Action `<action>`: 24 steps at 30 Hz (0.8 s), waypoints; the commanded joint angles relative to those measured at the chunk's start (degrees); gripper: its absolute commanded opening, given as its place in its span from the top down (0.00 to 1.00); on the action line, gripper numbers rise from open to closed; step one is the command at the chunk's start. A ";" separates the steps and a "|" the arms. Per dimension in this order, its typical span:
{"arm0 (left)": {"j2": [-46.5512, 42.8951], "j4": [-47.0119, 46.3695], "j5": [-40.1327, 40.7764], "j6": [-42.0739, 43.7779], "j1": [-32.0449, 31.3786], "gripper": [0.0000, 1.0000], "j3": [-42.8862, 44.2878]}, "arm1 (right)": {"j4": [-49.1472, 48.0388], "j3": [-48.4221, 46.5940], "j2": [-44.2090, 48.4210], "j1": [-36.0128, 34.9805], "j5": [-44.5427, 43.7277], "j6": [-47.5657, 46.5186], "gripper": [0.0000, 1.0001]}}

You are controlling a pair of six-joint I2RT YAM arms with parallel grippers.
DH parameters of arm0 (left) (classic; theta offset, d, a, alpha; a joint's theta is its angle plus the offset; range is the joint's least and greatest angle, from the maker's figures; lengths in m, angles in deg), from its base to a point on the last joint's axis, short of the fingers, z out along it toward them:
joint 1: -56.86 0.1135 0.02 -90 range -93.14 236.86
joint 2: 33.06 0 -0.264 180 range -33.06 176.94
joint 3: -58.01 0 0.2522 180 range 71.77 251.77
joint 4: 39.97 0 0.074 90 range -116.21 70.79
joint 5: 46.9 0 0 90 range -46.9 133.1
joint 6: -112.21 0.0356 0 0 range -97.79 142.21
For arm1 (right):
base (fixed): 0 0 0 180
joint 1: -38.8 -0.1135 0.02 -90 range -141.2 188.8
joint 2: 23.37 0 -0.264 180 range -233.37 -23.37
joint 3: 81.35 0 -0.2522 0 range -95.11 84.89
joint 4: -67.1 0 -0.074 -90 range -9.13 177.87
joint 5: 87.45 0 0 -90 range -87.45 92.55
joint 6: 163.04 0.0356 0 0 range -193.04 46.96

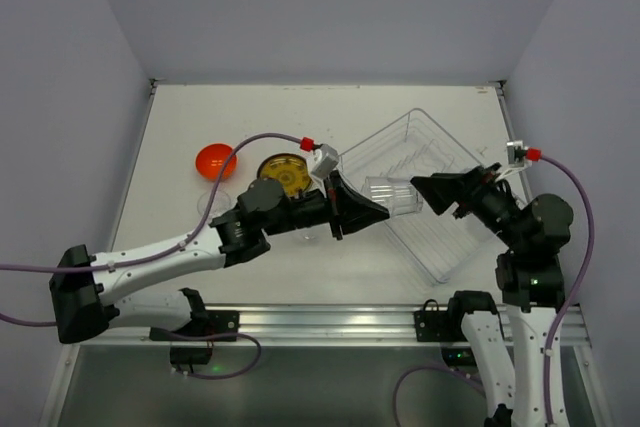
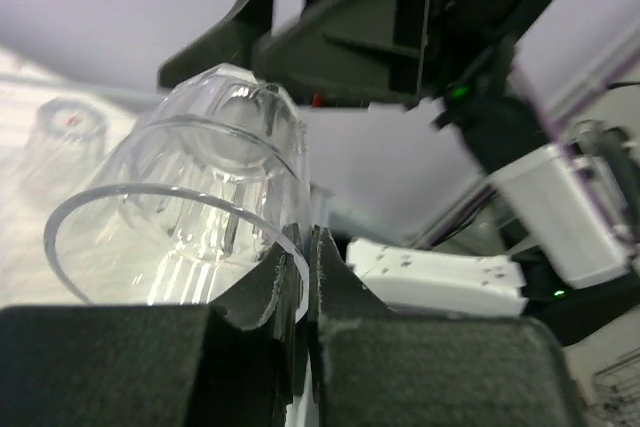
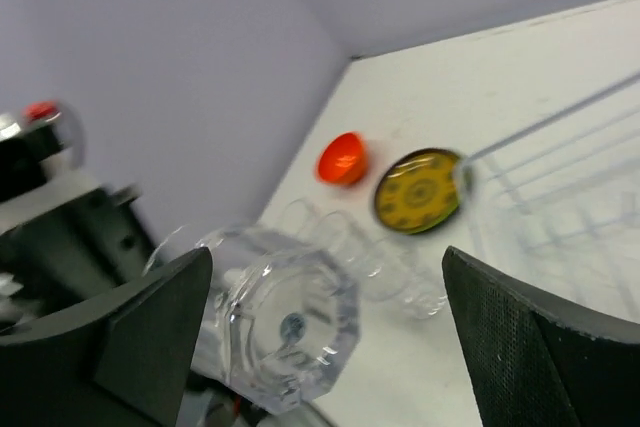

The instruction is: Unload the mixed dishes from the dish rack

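Note:
A clear cup (image 1: 393, 194) hangs on its side above the left part of the dish rack (image 1: 445, 239), a large clear tray. My left gripper (image 1: 380, 211) is shut on its rim. The left wrist view shows the cup (image 2: 190, 197) close up, its rim pinched between my closed fingers (image 2: 262, 282). My right gripper (image 1: 424, 193) stands open just right of the cup's base. In the right wrist view the cup's base (image 3: 290, 325) sits between the spread fingers (image 3: 150, 332), touching neither. An orange bowl (image 1: 215, 160) and an olive-yellow plate (image 1: 283, 172) lie on the table to the left.
Other clear cups (image 3: 395, 275) stand on the table near the plate (image 3: 418, 190) and the bowl (image 3: 342, 159). The rack's wall (image 3: 545, 132) fills the right of the right wrist view. Grey walls close in the table on three sides.

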 commanded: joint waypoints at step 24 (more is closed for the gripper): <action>34.92 93.52 24.13 18.09 -7.21 1.00 36.98 | 28.27 -7.46 -4.44 0.13 -36.14 -18.60 0.01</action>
